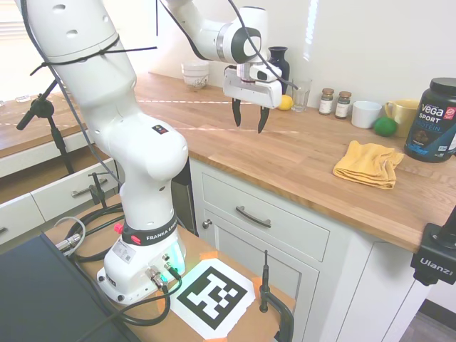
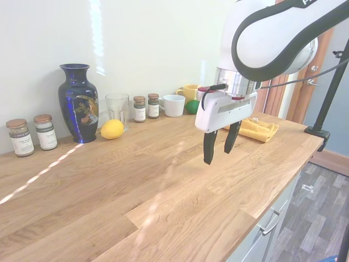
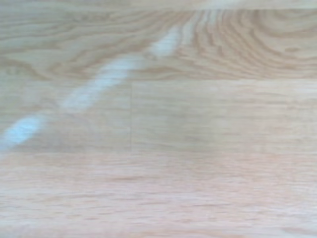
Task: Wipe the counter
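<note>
Your gripper (image 1: 249,117) hangs released, fingers spread and holding nothing, just above the counter (image 1: 299,153), which runs long beneath it over white cabinets. You see only bare wood grain and a pale streak of light in the wrist view. A folded yellow cloth (image 1: 368,163) lies on the wood well apart from the gripper, near the black tub (image 1: 433,121).

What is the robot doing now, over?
Hand open, empty, hovering over the counter. Yellow cloth lies folded, untouched, apart from the hand. Nothing in the way between them.
</note>
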Controlling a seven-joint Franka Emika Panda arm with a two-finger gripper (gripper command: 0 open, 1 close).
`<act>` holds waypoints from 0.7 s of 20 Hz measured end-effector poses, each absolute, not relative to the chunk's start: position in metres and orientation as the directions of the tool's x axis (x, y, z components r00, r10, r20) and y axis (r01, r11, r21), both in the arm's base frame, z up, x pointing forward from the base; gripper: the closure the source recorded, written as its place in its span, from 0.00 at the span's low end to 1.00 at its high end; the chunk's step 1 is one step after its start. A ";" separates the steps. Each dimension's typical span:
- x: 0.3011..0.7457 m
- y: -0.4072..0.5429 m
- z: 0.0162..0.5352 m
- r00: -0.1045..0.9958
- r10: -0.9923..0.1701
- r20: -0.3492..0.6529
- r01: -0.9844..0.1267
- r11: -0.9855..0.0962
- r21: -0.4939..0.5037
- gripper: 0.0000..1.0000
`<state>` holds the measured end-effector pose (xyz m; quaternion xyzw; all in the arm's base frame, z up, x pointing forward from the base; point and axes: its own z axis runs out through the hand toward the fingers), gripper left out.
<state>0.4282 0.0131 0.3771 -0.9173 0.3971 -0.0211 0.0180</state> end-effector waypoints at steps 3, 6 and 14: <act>0.428 0.013 0.376 0.681 -0.731 0.028 -0.730 -0.682 -0.045 0.00; 0.430 0.013 0.376 0.684 -0.729 0.041 -0.727 -0.685 -0.049 0.00; 0.439 -0.014 0.370 0.660 -0.747 0.079 -0.744 -0.664 -0.070 0.00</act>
